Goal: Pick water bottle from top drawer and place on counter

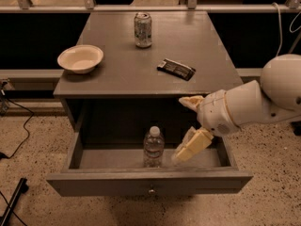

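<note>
Top drawer stands open below the worktop front edge. Water bottle upright in it, about mid-width. End effector over the drawer's right part, just right of the bottle, not touching it. On the worktop: bowl at left, can back centre, flat packet right of centre, in front of the can.

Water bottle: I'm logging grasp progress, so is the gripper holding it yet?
No, the water bottle stands free in the top drawer, with the open gripper beside it, not touching.
</note>
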{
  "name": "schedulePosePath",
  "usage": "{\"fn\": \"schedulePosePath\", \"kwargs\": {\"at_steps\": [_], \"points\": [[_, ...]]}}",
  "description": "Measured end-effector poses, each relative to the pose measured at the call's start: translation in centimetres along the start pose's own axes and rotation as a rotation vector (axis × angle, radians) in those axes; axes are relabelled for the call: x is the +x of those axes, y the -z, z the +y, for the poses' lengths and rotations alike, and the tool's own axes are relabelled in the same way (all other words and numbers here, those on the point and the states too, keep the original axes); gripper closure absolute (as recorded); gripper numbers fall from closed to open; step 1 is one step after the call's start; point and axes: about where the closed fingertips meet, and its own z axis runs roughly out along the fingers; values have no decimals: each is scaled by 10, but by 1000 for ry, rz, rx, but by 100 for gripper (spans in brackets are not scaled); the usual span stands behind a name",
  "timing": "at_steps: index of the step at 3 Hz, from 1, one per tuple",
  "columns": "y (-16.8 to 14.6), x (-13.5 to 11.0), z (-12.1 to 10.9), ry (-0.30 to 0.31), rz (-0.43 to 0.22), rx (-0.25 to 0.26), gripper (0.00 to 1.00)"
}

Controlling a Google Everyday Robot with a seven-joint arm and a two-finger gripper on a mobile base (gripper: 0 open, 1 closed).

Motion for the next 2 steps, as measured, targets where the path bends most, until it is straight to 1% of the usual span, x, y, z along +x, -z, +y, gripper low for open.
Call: {"fn": "schedulePosePath", "kwargs": {"at_steps": [1, 2], "points": [[-27, 5, 11, -3, -93, 5, 0], [-45, 0, 17, 3, -148, 6, 0]]}}
